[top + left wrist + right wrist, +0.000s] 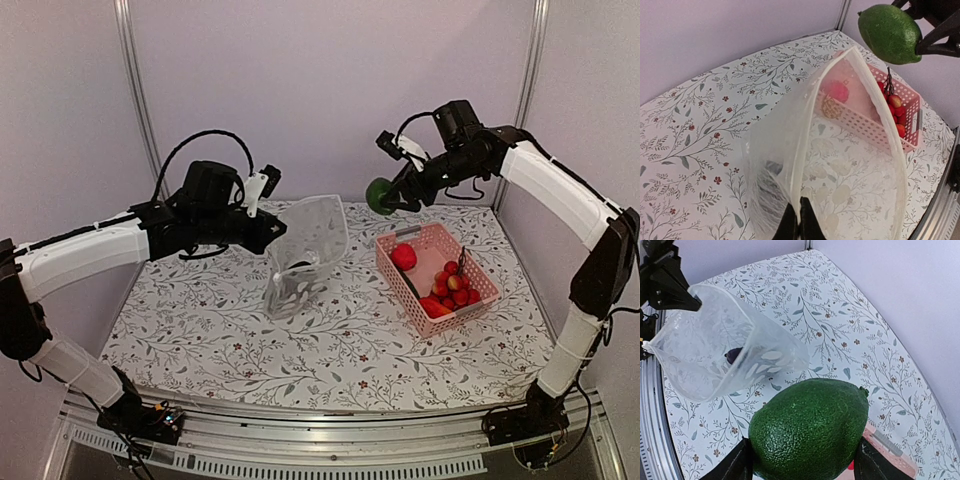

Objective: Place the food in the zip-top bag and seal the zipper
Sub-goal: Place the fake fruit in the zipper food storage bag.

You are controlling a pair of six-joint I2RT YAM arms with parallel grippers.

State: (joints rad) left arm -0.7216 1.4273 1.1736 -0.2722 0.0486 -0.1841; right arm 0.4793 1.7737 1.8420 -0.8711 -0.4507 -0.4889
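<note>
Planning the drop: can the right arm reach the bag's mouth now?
Probably yes. The left gripper holds the zip-top bag with its mouth gaping, and nothing sits between it and the green piece in the right gripper.

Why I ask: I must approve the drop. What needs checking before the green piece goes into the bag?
1. Grip: right end effector holds green piece: ok.
2. Hold: left end effector pinches zip-top bag rim: ok.
3. Mouth gaping open: ok.
4. Alignment: green piece above mouth: not ok, it hangs toward the basket side.
5. Room: one dark piece visible inside: ok.
6. Seal: zipper undamaged: cannot tell.
</note>
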